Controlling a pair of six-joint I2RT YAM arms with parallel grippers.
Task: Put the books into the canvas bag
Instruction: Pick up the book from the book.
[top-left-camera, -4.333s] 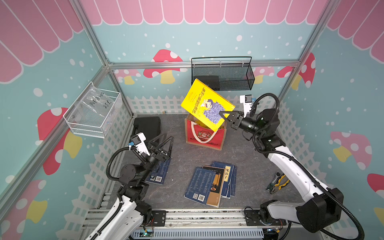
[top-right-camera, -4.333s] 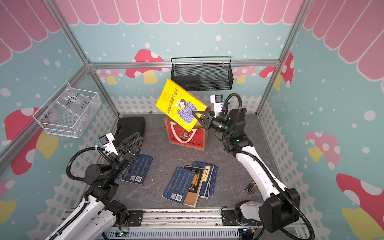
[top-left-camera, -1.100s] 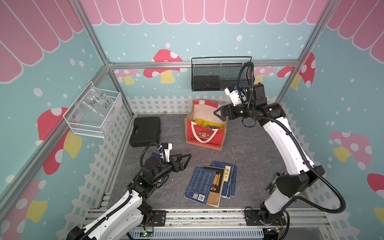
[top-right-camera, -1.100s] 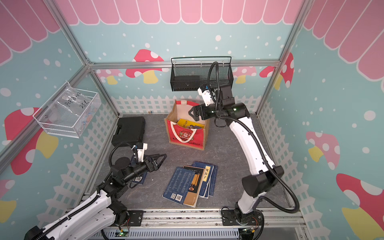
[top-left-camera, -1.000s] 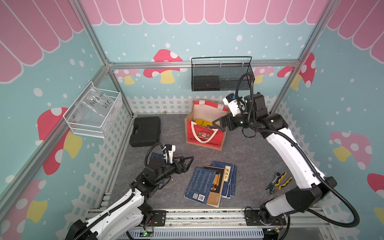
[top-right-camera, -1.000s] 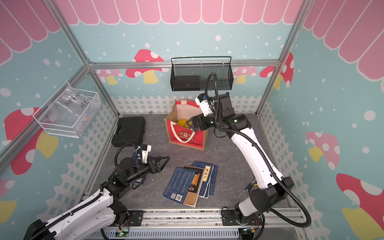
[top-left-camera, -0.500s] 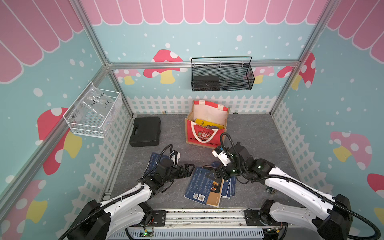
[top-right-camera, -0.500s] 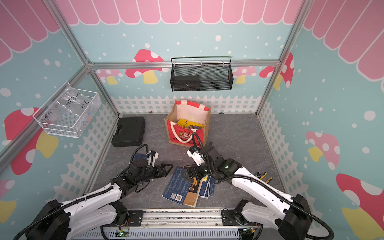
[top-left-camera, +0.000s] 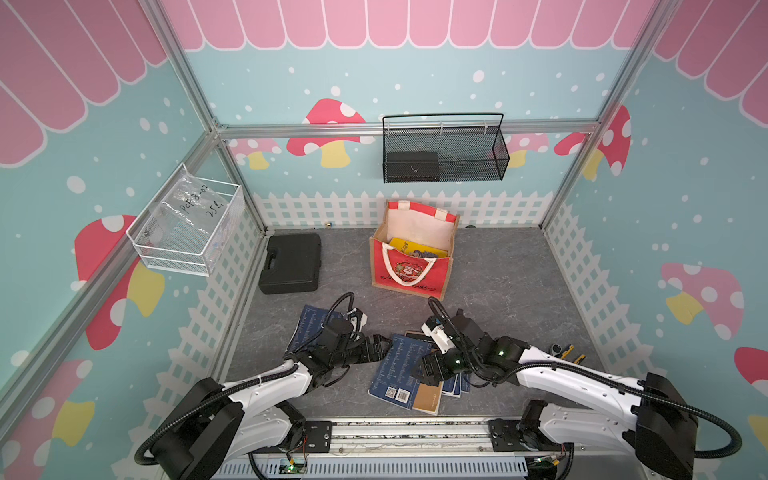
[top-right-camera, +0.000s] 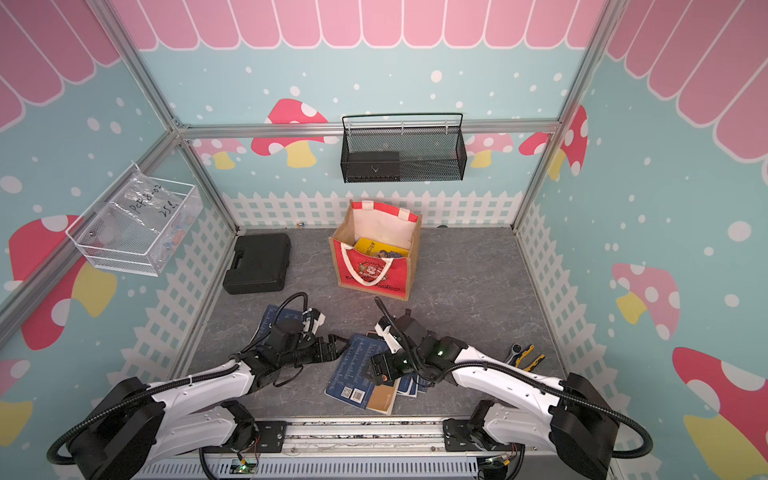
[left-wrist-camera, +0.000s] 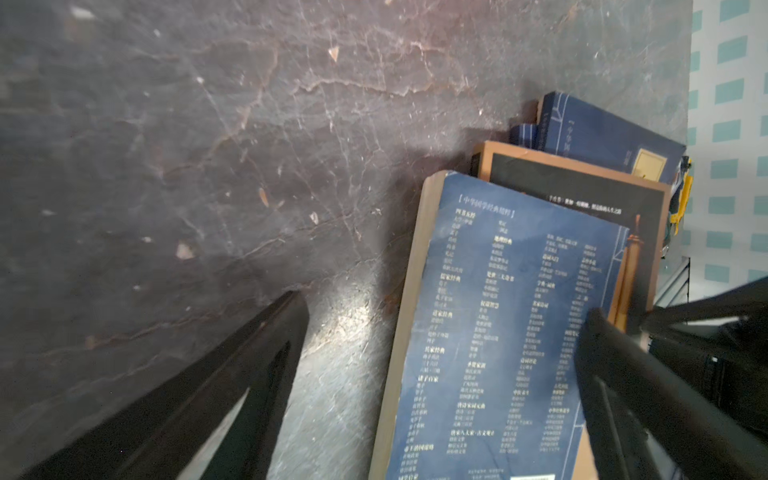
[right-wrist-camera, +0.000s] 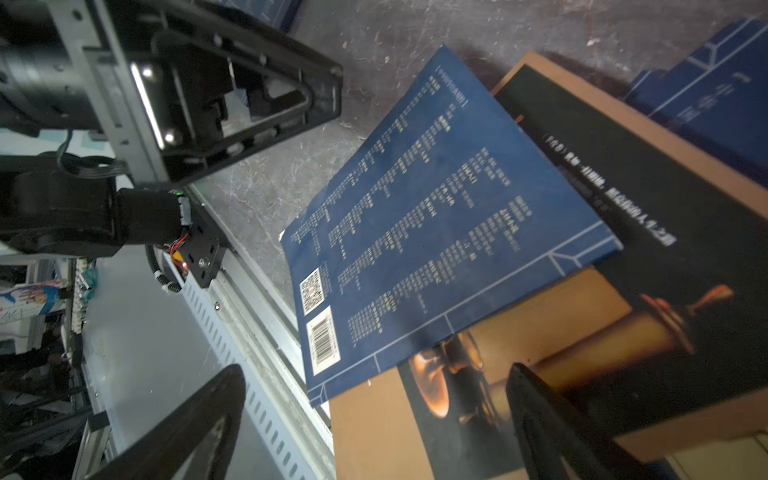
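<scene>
The gray table (top-left-camera: 498, 270) holds the canvas bag (top-left-camera: 411, 272) upright near the back fence, with a yellow book (top-left-camera: 415, 248) inside. The pile of books (top-left-camera: 399, 374) lies fanned at the front edge, and a single blue book (top-left-camera: 309, 328) lies under the left arm. The left gripper (top-left-camera: 384, 348) straddles the pile's edge and the right gripper (top-left-camera: 422, 371) hangs over the pile, both with jaws apart and holding nothing.

lt bright, even | top views sharp | wrist cams blurry | floor (left-wrist-camera: 345, 322) glare

The bag (top-left-camera: 409, 270) has a red front with tan sides. Pale lettering covers the dark blue book (right-wrist-camera: 436, 208); a tan border frames the black book (right-wrist-camera: 673, 241).
</scene>
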